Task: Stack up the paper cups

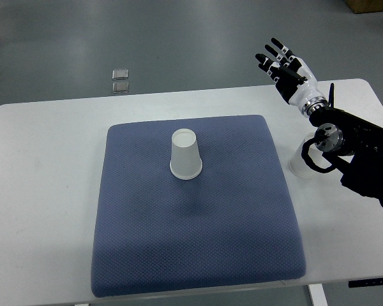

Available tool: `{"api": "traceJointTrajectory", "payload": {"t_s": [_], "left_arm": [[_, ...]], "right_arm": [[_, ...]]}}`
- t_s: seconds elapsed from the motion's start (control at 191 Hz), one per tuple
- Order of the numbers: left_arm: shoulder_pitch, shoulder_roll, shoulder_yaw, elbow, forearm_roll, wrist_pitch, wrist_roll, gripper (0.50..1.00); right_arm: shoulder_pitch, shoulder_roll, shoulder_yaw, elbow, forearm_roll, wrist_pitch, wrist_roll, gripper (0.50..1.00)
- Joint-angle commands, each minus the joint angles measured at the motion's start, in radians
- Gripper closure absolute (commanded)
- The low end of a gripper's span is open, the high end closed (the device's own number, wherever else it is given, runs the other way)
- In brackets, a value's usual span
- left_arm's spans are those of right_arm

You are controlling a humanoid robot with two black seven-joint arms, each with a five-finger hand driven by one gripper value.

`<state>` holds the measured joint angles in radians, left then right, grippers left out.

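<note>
White paper cup is sitting upside down, base up, on the blue mat, a bit above the mat's centre and left of its mid-line. Mat is lying on a white table. Right hand is hanging over the table's far right edge w/ fingers spread, gripping nothing, well apart from that cup. Its black forearm is coming in from the right edge. A second cup, translucent-looking, is standing on the bare table just right of the mat, partly hidden under the wrist. Two small square tiles are lying on the grey floor beyond the table.
</note>
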<state>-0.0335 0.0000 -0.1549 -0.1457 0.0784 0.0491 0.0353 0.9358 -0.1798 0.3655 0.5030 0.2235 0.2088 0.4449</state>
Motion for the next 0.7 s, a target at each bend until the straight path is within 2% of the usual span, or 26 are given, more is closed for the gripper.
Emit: {"api": "traceJointTrajectory", "payload": {"t_s": [0.0,0.695], "left_arm": [[0.000,0.000,-0.003,0.001,0.000,0.000,0.000,0.500],[0.009,0.000,0.000,0.000,0.000,0.000,0.000,0.500]], "right_arm": [[-0.002,0.002,0.001,0.000,0.002,0.000,0.005,0.589],[-0.002,-0.003,0.004,0.000,0.008,0.006,0.008,0.587]]}}
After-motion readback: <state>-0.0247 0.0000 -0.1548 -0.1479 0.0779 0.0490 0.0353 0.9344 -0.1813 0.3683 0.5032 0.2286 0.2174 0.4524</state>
